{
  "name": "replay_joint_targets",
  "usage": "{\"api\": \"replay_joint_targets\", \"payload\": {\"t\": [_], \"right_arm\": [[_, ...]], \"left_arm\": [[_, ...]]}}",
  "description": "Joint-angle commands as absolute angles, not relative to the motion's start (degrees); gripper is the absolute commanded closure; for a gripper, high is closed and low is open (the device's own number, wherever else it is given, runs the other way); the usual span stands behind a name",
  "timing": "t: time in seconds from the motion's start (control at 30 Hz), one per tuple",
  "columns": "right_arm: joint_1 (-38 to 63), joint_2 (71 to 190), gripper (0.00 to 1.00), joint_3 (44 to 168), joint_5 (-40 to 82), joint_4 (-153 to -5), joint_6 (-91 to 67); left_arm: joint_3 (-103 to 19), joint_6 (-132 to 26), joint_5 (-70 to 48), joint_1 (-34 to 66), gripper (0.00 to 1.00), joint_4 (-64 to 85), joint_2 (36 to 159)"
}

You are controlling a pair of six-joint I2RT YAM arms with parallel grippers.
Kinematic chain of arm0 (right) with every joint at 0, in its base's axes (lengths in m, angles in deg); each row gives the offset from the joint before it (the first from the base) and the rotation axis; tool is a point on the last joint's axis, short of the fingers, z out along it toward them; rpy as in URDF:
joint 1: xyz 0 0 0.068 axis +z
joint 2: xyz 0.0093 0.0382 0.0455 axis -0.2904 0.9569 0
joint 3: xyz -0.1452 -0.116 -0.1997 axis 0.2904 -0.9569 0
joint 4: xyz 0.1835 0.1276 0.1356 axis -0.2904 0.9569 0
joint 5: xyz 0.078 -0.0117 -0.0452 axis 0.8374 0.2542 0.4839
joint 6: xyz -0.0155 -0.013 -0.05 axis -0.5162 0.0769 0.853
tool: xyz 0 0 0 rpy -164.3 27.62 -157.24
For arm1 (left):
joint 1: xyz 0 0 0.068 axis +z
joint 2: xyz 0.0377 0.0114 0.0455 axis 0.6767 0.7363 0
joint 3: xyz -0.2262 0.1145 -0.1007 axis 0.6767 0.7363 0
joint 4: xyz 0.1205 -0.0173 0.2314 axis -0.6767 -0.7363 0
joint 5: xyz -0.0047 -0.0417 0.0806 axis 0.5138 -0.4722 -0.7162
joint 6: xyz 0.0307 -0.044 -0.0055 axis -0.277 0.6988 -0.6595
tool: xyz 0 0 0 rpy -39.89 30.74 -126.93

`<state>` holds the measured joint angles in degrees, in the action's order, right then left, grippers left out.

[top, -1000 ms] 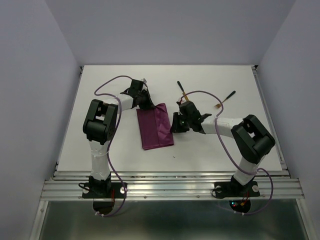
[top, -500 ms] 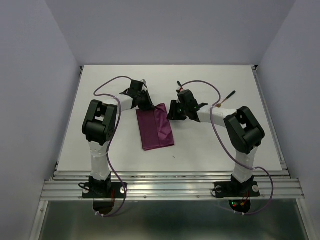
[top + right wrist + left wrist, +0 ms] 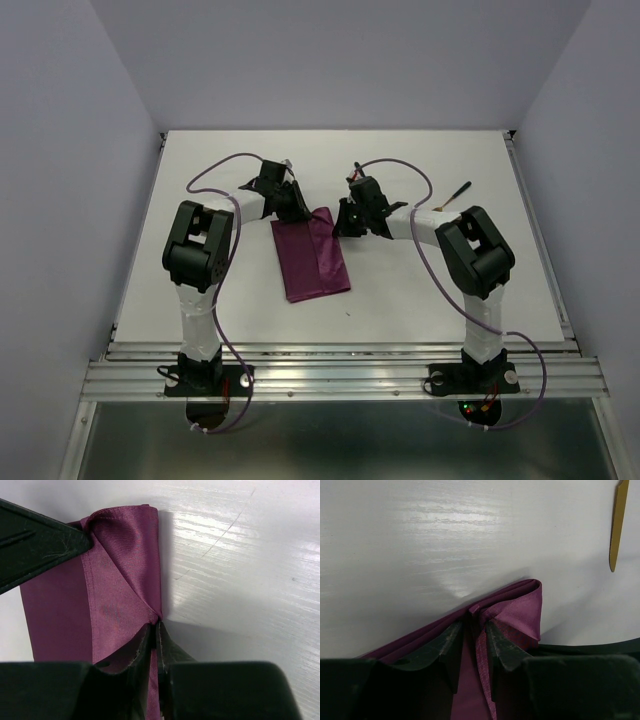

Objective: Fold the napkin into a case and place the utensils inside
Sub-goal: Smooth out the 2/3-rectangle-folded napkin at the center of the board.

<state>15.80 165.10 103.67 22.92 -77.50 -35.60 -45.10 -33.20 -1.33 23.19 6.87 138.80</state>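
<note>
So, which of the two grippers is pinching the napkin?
The right gripper: its fingers are pressed together on the napkin's edge, while the left gripper's fingers stand apart, astride a fold.

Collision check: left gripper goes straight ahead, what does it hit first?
The napkin, its folded corner bunched against the left gripper. Past that, apparently bare table; the gold blade lies off to the side.

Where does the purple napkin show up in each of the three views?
Top external: the napkin lies folded at the centre of the picture, slightly left.
Left wrist: bottom centre, its folded corner reaching up to mid-frame.
Right wrist: left half, running from top to bottom.
Shared landmark: the white table under it in every view.
</note>
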Motion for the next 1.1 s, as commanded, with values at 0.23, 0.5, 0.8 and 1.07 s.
{"api": "replay_joint_targets", "payload": {"t": [0.23,0.5,0.8,1.07], "right_arm": [[16.07,164.83,0.89,104.05,23.82,-79.12,-36.19],[16.07,164.3,0.89,103.79,24.17,-80.97,-36.36],[16.07,164.21,0.89,103.79,24.34,-80.97,-36.45],[16.07,164.04,0.89,103.96,24.61,-80.97,-36.45]], "left_arm": [[-44.43,-33.19,-1.42,22.99,0.65,4.92,136.85],[-46.37,-32.4,-0.98,22.28,0.66,5.36,138.61],[-47.42,-31.96,-1.51,21.41,0.69,5.45,139.05],[-47.33,-31.44,-2.13,21.32,0.71,5.89,139.14]]}}
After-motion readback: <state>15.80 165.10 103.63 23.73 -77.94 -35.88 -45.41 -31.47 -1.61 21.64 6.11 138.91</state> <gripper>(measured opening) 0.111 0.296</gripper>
